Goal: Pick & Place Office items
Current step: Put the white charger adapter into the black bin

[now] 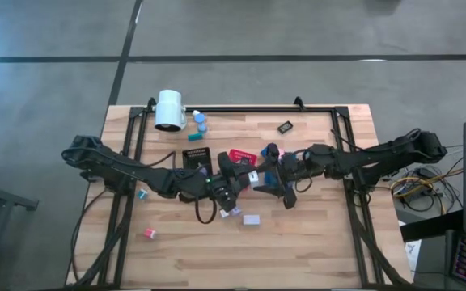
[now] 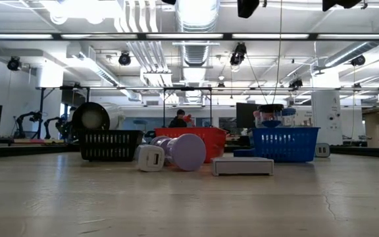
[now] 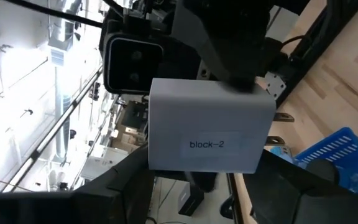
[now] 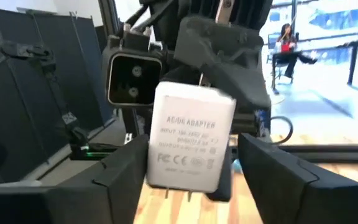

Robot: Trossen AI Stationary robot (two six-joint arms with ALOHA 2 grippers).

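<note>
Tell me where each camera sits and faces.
High: overhead, straight down on table, both arms.
Low: tabletop height, level towards blue tray and room.
Left wrist: on left arm, past left gripper at white adapter.
Right wrist: on right arm, past right gripper at that adapter.
Shared: both wrist views show the adapter.

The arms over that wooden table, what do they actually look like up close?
Two dark, nearly black arms, left arm and right arm, are built from chunky jointed segments, with thin black cables looping along them. Each ends in a pincer, left pincer and right pincer, with two flat, matte black fingers. A small green light glows near the left wrist.
</note>
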